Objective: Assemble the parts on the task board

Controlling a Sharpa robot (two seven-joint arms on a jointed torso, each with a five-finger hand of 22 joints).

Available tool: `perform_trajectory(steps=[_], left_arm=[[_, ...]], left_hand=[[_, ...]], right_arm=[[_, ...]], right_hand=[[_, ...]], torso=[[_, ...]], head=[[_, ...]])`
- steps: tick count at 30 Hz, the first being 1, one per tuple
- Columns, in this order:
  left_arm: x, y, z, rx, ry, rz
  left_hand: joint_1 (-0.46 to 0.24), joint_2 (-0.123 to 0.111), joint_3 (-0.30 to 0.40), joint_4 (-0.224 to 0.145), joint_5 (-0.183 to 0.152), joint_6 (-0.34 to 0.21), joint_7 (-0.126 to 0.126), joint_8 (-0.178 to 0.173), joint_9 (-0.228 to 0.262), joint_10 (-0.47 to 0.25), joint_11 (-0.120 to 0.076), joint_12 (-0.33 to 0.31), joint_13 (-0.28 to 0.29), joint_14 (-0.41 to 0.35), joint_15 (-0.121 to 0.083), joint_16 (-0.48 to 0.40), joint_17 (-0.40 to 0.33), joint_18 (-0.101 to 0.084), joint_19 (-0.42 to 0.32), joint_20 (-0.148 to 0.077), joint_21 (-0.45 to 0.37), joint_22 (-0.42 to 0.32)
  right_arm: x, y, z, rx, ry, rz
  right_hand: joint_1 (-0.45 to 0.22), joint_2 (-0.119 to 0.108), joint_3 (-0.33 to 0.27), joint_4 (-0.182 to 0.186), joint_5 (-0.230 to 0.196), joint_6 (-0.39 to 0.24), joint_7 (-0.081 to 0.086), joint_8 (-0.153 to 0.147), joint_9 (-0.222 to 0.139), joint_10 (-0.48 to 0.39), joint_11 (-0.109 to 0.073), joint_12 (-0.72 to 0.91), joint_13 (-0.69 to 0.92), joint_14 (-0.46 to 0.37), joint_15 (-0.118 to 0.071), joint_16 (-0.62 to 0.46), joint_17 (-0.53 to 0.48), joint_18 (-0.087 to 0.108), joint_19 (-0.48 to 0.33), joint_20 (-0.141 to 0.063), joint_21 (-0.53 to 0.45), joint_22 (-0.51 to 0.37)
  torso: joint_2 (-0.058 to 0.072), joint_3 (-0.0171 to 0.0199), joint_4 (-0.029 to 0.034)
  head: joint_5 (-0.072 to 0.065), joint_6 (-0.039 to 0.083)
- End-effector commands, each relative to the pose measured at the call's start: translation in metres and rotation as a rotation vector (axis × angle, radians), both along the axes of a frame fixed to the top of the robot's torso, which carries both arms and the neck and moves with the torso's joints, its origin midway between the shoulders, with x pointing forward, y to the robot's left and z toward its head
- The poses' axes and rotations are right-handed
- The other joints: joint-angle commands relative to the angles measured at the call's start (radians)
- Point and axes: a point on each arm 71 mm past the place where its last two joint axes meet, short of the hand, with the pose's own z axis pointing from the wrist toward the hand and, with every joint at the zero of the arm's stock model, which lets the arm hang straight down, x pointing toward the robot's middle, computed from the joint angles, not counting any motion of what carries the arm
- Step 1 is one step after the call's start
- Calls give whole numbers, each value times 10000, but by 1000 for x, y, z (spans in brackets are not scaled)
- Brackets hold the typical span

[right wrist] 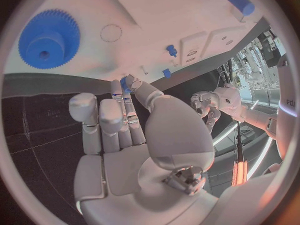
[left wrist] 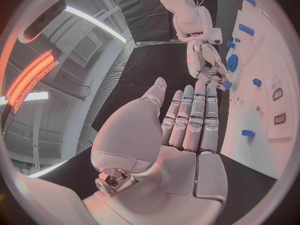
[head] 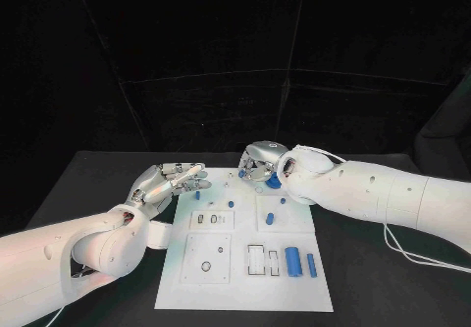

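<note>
1. Nearest to me on the task board (head: 295,293), two blue cylinders lie flat side by side, the thick cylinder (head: 293,259) and the thin cylinder (head: 312,266); they rest just beside the rectangular slots (head: 257,259), not in them, so I judge this pair is not yet assembled.
2. On the same near part, more to my left, the round hole (head: 207,266) in its square panel has nothing blue in it; this seat waits for a part, I think.
3. In the middle of the board a short blue piece (head: 270,219) is on its panel; whether it stands in a seat or only lies there, I cannot tell.
4. A little farther, three small blue pegs (head: 231,203) are spread across the board, well apart from each other; they look upright, so they are maybe already set, but this is too small to say for sure.
5. My left hand (head: 172,180) hovers over the board's far left corner; the fingers are stretched out and apart and it holds nothing.
6. At the far edge, the blue gear (right wrist: 47,37) lies flat on the board, close to my right hand.
7. My right hand (head: 257,167) is above the far edge; it pinches a small blue part (right wrist: 127,82) between thumb and fingertips, lifted off the board.
8. My judgement: the task is in its early or middle part; the held part, both cylinders and probably the gear have still to be placed.
</note>
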Motion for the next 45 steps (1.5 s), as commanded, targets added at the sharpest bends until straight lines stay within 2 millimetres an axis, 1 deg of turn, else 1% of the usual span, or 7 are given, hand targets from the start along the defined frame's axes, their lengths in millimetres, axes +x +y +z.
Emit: perform_trajectory(steps=[1, 6, 9, 13, 16, 38, 45], left_arm=[[0, -1, 1, -43, -82, -150], [0, -2, 1, -45, -83, -158], [0, -2, 2, -49, -82, -166], [0, -2, 2, -49, -81, -173], [0, -2, 2, -52, -85, -178], [0, -3, 4, -64, -95, -227], [0, -3, 4, -58, -94, -219]], left_hand=[[-1, 109, -11, -63, -8, 25, 64, -42, -10, -15, 27, -34, -10, 34, 16, -33, -17, 71, 69, 23, -60, -11], [-1, 109, -11, -63, -8, 25, 64, -42, -10, -15, 27, -34, -10, 34, 16, -33, -17, 71, 69, 23, -60, -11], [-1, 109, -11, -63, -8, 25, 64, -42, -10, -15, 27, -34, -10, 34, 16, -33, -17, 71, 69, 23, -60, -11], [-1, 109, -11, -63, -8, 25, 64, -42, -10, -15, 27, -34, -10, 34, 16, -33, -17, 71, 69, 23, -60, -11], [-1, 109, -11, -63, -8, 25, 64, -42, -10, -15, 27, -34, -10, 34, 16, -33, -17, 71, 69, 23, -60, -11], [5, 121, -5, -85, -9, 27, 65, -55, -9, -13, 28, -51, -10, 37, 17, -49, -19, 71, 73, 25, -72, -20], [-3, 120, -11, -101, -9, 21, 69, -71, -11, -18, 33, -71, -11, 35, 21, -67, -22, 70, 74, 27, -84, -29]], right_arm=[[3, 5, 3, 228, -185, -238], [6, 12, 3, 207, -180, -264], [8, 16, 3, 168, -178, -282], [10, 20, 3, 91, -147, -305], [11, 21, 2, -7, -98, -340], [13, 28, -2, -628, 279, -497], [13, 30, -2, -610, 254, -450]], right_hand=[[-98, -39, 115, 193, -14, 195, -133, 17, 153, 39, -6, -48, -15, 154, -41, 51, 1, -124, 14, -30, 44, 22], [-127, -52, 133, 244, -21, 164, -121, -11, 145, 10, 6, -85, -23, 147, -34, 62, -2, -125, 8, -26, 55, 31], [-163, -71, 137, 287, -23, 144, -112, -29, 140, -7, 15, -109, -27, 142, -25, 70, -5, -126, 2, -21, 63, 35], [-176, -78, 145, 311, -17, 131, -108, -41, 137, -21, 21, -124, -30, 140, -21, 81, 3, -127, -1, -18, 68, 39], [-186, -91, 156, 333, -3, 117, -103, -55, 133, -37, 27, -141, -33, 137, -17, 85, -1, -128, -4, -14, 75, 45], [-249, -194, 165, 415, 21, 63, -73, -106, 119, -105, 58, -193, -41, 125, 8, 114, 0, -127, -23, 7, 92, 52], [-282, -242, 167, 457, 36, 32, -56, -134, 111, -149, 73, -209, -46, 120, 21, 130, 6, -127, -32, 18, 98, 53]], torso=[[18, 11, -13], [46, 5, 12], [61, 4, -7], [84, -3, 19], [95, -4, 7], [141, -11, 13], [146, -15, 7]], head=[[46, -9], [49, 2], [59, 13], [57, 25], [69, 27], [69, -132], [85, -115]])
